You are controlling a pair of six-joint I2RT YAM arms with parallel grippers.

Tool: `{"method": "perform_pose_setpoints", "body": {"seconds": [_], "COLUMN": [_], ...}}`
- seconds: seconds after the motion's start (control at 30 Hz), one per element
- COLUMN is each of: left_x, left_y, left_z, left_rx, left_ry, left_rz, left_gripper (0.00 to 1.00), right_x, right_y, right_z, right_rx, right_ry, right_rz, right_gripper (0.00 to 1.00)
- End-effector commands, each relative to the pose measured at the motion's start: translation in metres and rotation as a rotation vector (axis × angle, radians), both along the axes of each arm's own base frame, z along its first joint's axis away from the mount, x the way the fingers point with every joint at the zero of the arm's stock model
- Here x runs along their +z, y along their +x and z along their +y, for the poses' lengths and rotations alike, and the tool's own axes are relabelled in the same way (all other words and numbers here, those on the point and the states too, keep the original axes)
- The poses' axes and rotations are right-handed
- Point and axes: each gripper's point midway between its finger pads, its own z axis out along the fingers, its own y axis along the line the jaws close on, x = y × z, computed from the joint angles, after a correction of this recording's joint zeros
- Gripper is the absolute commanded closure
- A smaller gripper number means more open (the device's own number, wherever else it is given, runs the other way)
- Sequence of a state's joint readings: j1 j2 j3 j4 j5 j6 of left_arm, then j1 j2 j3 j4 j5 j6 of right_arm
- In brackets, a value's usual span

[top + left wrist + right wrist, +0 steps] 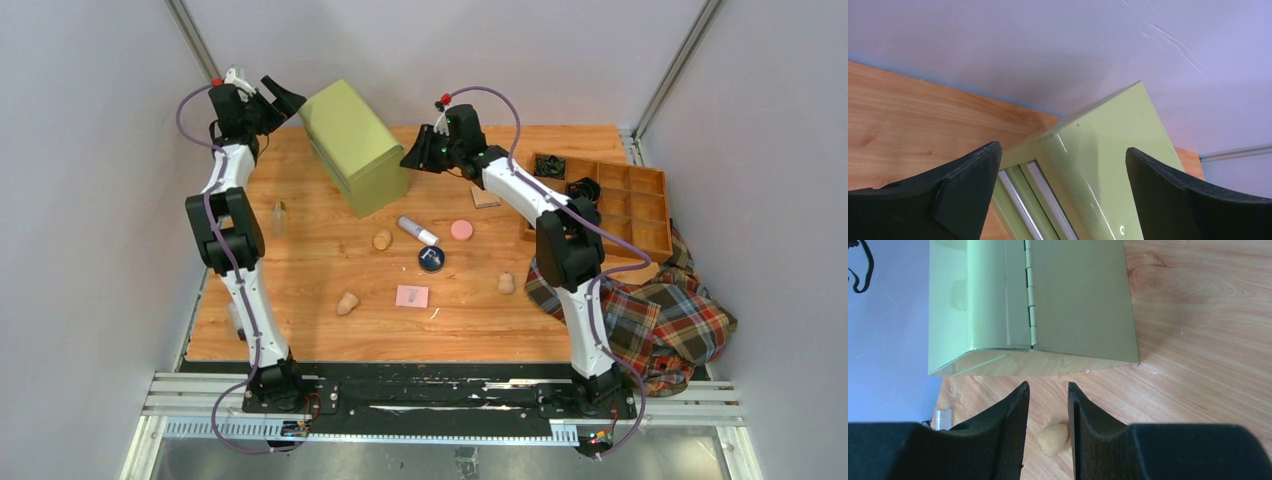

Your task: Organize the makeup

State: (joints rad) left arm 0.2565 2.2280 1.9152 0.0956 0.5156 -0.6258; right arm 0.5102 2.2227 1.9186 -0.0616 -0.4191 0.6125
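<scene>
Right gripper (1048, 390), black fingers narrowly parted and empty, faces the closed pale-green hinged metal box (1073, 295), a tan egg-shaped sponge (1053, 439) lying below. Left gripper (1063, 150) gapes wide at the box's far end. Overhead, makeup (461, 229) lies scattered near of the box; best brace it, then open it gently.

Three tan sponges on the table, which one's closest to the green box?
The sponge just left of the white tube; the other two lie farther toward the arm bases.

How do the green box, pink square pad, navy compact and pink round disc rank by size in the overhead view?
1. green box
2. pink square pad
3. navy compact and pink round disc: too alike to rank.
</scene>
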Motion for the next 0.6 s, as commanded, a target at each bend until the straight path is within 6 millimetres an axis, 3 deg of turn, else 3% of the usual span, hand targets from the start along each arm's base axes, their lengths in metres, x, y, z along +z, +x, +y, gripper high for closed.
{"method": "perform_pose_setpoints", "body": {"seconds": [0.0, 0.33, 0.57], "left_x": [0.017, 0.019, 0.018], "left_y": [0.022, 0.046, 0.053], "left_z": [-0.005, -0.015, -0.040], "left_rx": [-0.037, -0.113, -0.220], "left_ry": [-0.008, -0.088, -0.172], "left_rz": [-0.121, -0.225, -0.236], "left_gripper": [0.01, 0.00, 0.02], "right_x": [-0.006, -0.016, -0.015], "right_y": [-0.001, 0.004, 0.006], "right_z": [0.010, 0.014, 0.015], "right_rx": [0.038, 0.047, 0.043], "right_ry": [-0.012, -0.016, -0.012], "right_rz": [0.006, 0.025, 0.021], "right_gripper": [0.65, 0.65, 0.64]}}
